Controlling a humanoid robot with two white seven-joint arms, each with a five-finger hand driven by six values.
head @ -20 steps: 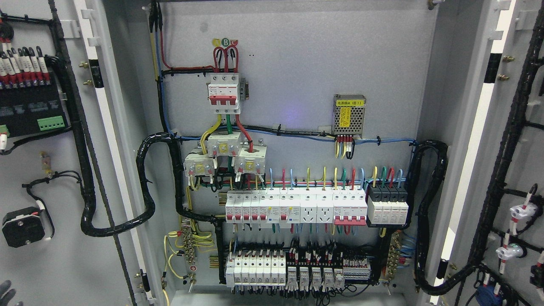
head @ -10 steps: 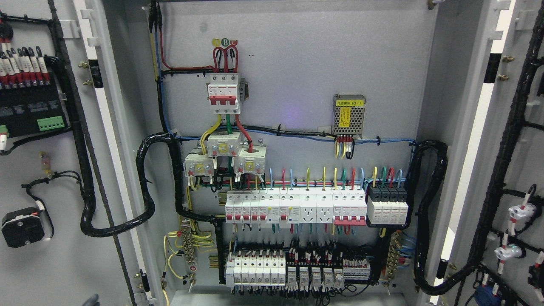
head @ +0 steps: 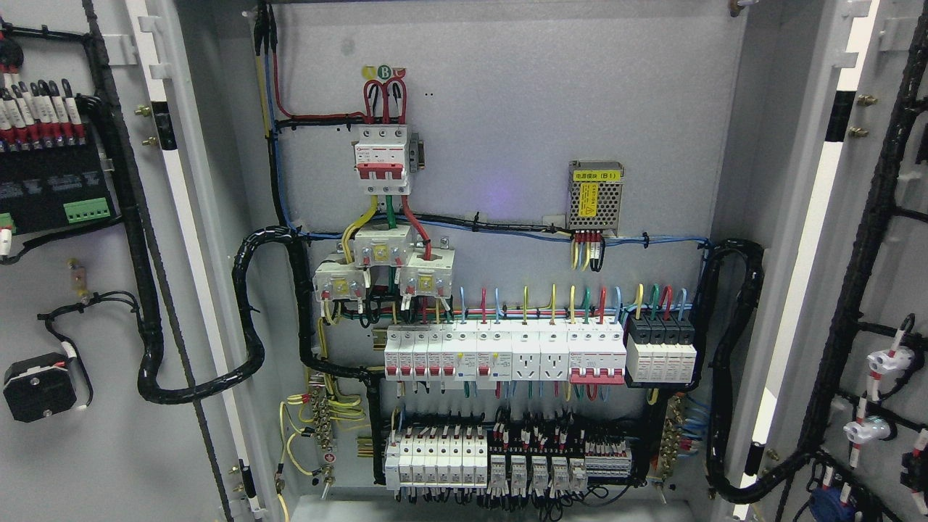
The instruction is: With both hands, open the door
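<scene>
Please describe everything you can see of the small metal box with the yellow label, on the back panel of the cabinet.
The small silver metal box with a perforated mesh face is mounted upright on the grey back panel, right of centre. A yellow label strip crosses its top and a yellow warning sticker sits on the mesh. Red, yellow and black wires leave its bottom edge and meet the bundled blue cable run below.

- No part of the robot's body shows in the head view: the left hand and the right hand, with their arms, lie outside the picture.
- Its colours, shapes, cables, screws and markings therefore cannot be told.
</scene>
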